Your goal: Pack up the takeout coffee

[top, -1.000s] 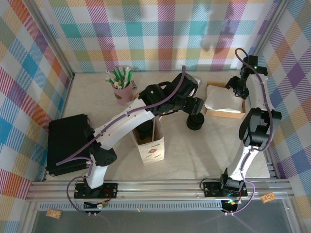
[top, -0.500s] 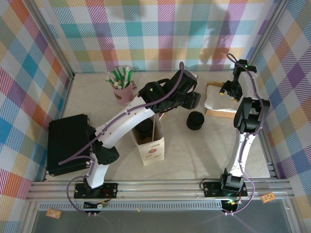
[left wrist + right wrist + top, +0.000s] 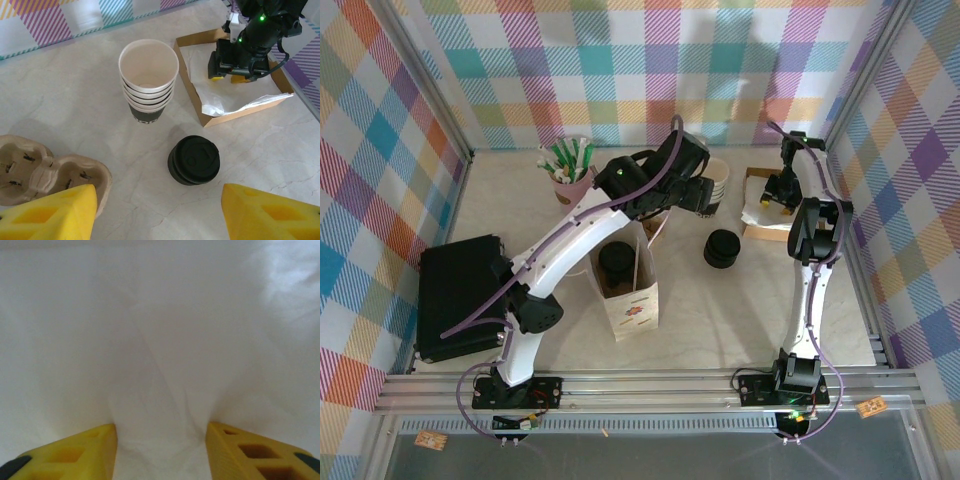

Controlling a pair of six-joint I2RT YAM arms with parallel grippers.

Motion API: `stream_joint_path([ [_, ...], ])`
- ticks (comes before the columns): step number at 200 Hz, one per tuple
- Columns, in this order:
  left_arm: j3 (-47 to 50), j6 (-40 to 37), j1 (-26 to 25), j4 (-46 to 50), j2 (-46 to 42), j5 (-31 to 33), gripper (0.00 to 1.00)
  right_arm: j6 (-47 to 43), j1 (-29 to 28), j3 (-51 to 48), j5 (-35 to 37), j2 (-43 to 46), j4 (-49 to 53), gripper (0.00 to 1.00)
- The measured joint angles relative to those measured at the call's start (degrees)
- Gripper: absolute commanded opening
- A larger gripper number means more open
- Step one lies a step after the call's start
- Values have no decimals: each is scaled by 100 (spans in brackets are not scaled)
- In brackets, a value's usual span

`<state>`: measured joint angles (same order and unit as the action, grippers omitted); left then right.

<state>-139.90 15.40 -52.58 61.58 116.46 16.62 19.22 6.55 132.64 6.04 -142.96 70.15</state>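
- The takeout coffee (image 3: 194,160) stands upright on the table. It is between the paper bag (image 3: 632,295) and the cardboard tray (image 3: 189,80), just in front of the stack of cups (image 3: 148,75).
- It is a paper cup, so I think it is light and a bit soft. A hard squeeze could dent it or pop the lid off.
- If there is a drink inside, tipping it could spill it. It should stay upright.
- The lid looks smooth and may be slippery. The best place to hold is the cup's side, just under the lid.
- The left arm reaches over the bag, with its wrist bent down toward the table.
- The left gripper (image 3: 158,189) hangs above the coffee. Its yellow fingers are wide apart and hold nothing.
- The right arm stretches far out to the tray.
- The right gripper (image 3: 160,432) presses down on the white paper (image 3: 160,315). Its fingers are apart and the paper wrinkles between them.
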Motion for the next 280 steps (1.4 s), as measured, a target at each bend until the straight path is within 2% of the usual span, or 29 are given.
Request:
stream_joint_path([
  [12,0,0,31,0,0,-4,66,-4,0,57,31,-2,66,33],
  [40,0,0,114,0,7,-26,67,4,0,273,48,-7,144,6],
  [60,0,-2,153,2,7,-28,66,-4,0,417,33,-7,168,0],
  [75,0,-4,179,2,7,-26,66,-26,0,496,52,-7,199,0],
  [81,0,-4,192,7,7,-26,67,-26,0,511,66,-7,201,7],
  [86,0,-7,205,9,7,-28,66,-28,0,516,79,-7,197,19],
  [94,0,-9,216,20,7,-26,66,-26,0,516,83,-7,197,47],
  [101,0,-17,236,24,7,-28,66,-59,0,516,103,-7,199,58],
  [120,24,-20,264,20,7,-26,66,-70,0,516,227,-7,254,70],
  [143,92,-17,286,20,7,-26,67,-87,0,503,313,-7,396,71],
  [162,105,-17,286,26,7,-28,66,-76,0,407,286,-7,444,66],
  [179,105,-17,289,26,7,-28,66,-90,0,278,247,-35,448,50],
  [194,105,-20,291,28,7,-28,67,-35,0,232,186,-109,428,42],
  [226,105,-15,297,48,7,-31,66,-28,0,229,98,-227,391,18],
  [280,105,2,319,116,4,-55,67,-37,0,304,109,-221,402,3],
])
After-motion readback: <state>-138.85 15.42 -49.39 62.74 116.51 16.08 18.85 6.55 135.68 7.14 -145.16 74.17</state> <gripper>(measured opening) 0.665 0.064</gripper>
